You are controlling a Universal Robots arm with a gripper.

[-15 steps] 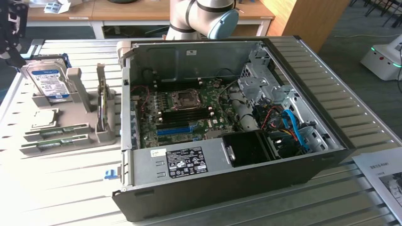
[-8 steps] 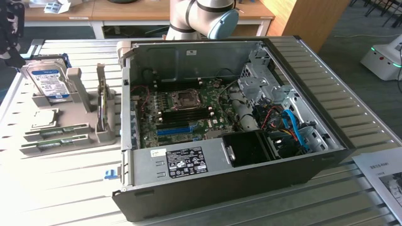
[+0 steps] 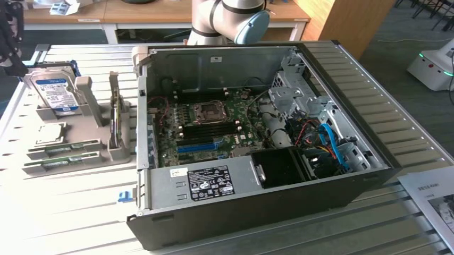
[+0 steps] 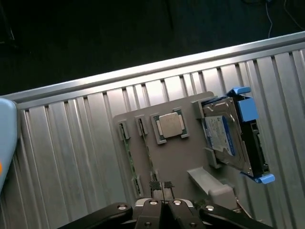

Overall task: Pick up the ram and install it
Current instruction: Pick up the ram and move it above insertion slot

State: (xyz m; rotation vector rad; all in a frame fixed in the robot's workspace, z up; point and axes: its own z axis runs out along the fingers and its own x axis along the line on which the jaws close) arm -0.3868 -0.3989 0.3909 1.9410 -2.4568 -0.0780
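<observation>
Two ram sticks, thin and green, lie side by side in grooves of a grey holder tray (image 4: 176,157). In the wrist view they are the outer ram (image 4: 129,157) and the inner ram (image 4: 147,148). In the exterior view they show as one ram (image 3: 62,148) and another ram (image 3: 60,162) at the tray's near end. My gripper (image 4: 160,187) hangs above the tray, over the near end of the inner stick, shut with nothing between its fingers. Its black body (image 3: 10,37) shows at the exterior view's upper left edge. The open computer case (image 3: 333,180) shows its motherboard (image 3: 212,125).
On the same tray sit a square CPU (image 4: 170,125) and a silver hard drive (image 4: 221,136) in a blue bracket. In the exterior view the hard drive (image 3: 55,90) stands behind the sticks. The ribbed metal table (image 4: 71,143) ends close beyond the tray. A paper sheet (image 3: 436,199) lies at the exterior view's right.
</observation>
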